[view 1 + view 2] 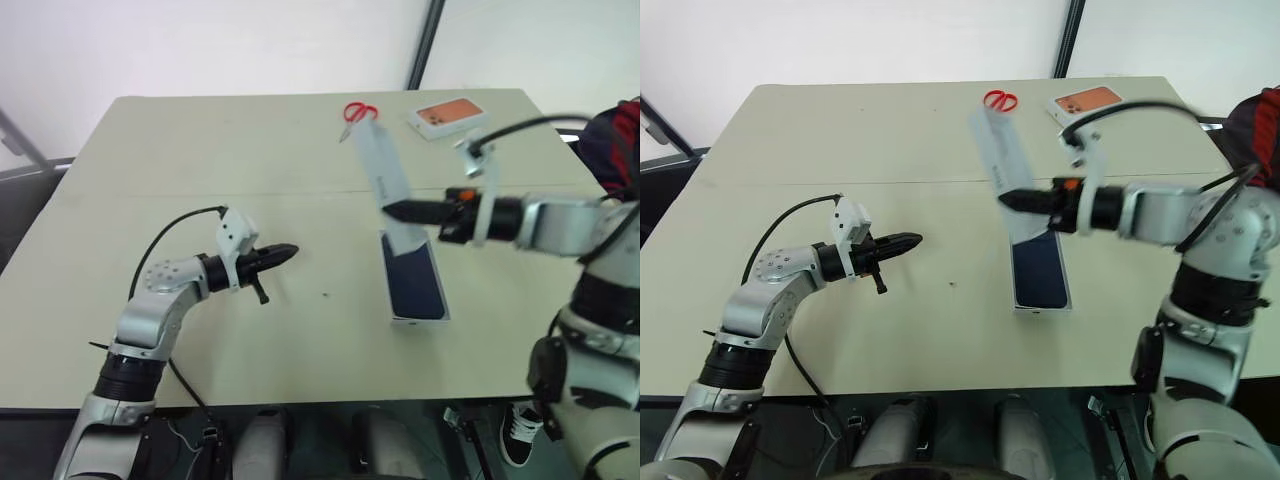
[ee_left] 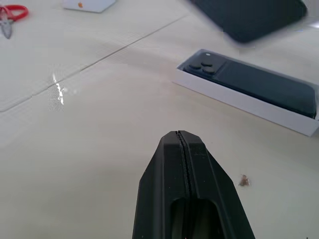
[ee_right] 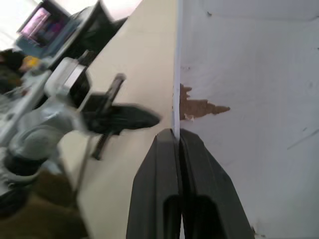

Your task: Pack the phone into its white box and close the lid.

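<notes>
White lid (image 1: 385,172) in right claw (image 1: 392,210)

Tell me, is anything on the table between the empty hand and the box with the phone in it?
Almost nothing. In the left eye view, bare table lies between the left end effector and the white box, apart from one tiny speck.

The left tool (image 2: 183,144) hangs over the table (image 2: 99,139) with its two black fingers pressed together, nothing between them. Beyond it the phone (image 2: 254,84) lies camera side up inside the white box (image 2: 239,99). A blurred dark shape crosses above the box. Far off lie red scissors (image 2: 11,15) and another white box (image 2: 89,5).
</notes>
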